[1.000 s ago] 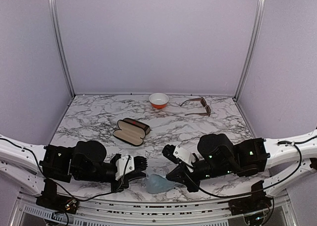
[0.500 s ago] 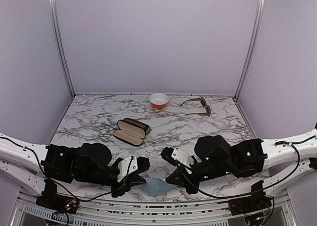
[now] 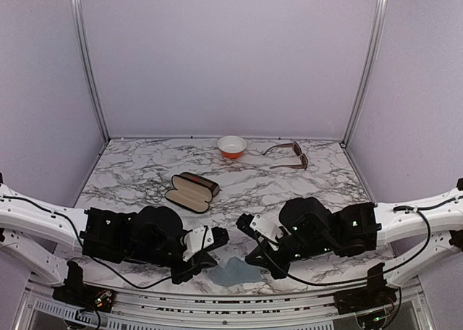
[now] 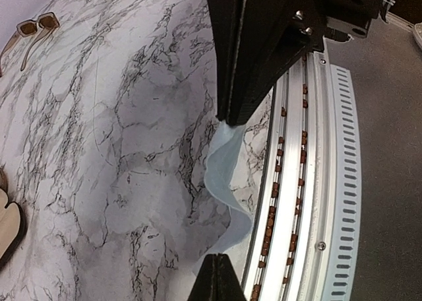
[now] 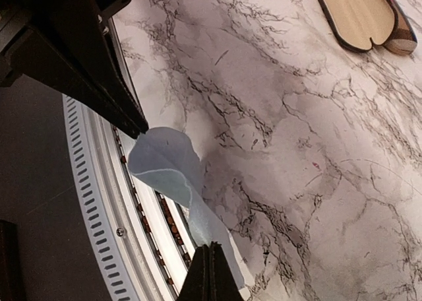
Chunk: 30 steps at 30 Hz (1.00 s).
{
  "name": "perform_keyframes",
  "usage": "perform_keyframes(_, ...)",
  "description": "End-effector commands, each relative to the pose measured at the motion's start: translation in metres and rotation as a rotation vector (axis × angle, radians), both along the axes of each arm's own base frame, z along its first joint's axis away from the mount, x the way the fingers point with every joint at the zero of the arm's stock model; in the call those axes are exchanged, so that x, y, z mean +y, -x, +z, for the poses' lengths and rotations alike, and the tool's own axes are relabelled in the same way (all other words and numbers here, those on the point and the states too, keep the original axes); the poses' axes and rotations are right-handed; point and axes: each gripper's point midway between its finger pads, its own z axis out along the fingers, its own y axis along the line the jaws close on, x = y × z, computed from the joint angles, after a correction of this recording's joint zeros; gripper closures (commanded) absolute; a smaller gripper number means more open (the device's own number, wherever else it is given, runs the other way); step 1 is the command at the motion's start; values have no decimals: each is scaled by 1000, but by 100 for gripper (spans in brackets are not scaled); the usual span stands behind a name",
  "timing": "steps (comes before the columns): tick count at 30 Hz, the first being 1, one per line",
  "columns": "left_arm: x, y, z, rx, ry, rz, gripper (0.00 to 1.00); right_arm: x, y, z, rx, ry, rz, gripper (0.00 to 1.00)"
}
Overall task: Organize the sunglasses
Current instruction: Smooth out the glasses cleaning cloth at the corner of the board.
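Two arms meet at the near edge of the bench [image 3: 137, 172]. The left gripper [image 4: 215, 268] and the right gripper [image 5: 210, 258] each have their jaws clenched on one end of a thin blue cloth [image 3: 233, 271], which sags between them, partly over the metal rail.

I judge the step in hand to be handling this cloth, perhaps folding it. To do it well, both grips should stay firm, and the hands should move together so that the cloth does not slide off the edge. It should come down on the marble, not on the rail.

Further in lies an open brown case [image 3: 192, 192]. At the far side stands an orange bowl [image 3: 231, 147], and to its right the brown sunglasses [image 3: 291, 155] rest unfolded, well apart from both arms. I see no second pair.

Compared with one second ago, both grippers have come down a little. The cloth, then held higher, now hangs lower and slacker.
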Motion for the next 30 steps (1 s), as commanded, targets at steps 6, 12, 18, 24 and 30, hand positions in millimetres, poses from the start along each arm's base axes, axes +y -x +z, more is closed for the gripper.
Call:
perform_keyframes(6,-7,-23,-3,38,-14,33,100,-3,-22,-12,-33,32,-31,100)
perform_keyframes(12,-9,-36,-11,42,-21,42,100,-5,-37,-17,-66,57,-67,100)
perform_keyframes(18,-11,-50,-20,36,-31,60,100,-9,-51,-26,-72,80,-92,100)
perform_keyframes(24,-13,-65,-25,22,-22,79,100,-8,-63,-39,-71,111,-108,100)
perform_keyframes(30,-16,-78,-37,17,-35,81,100,-9,-74,-51,-55,130,-120,100)
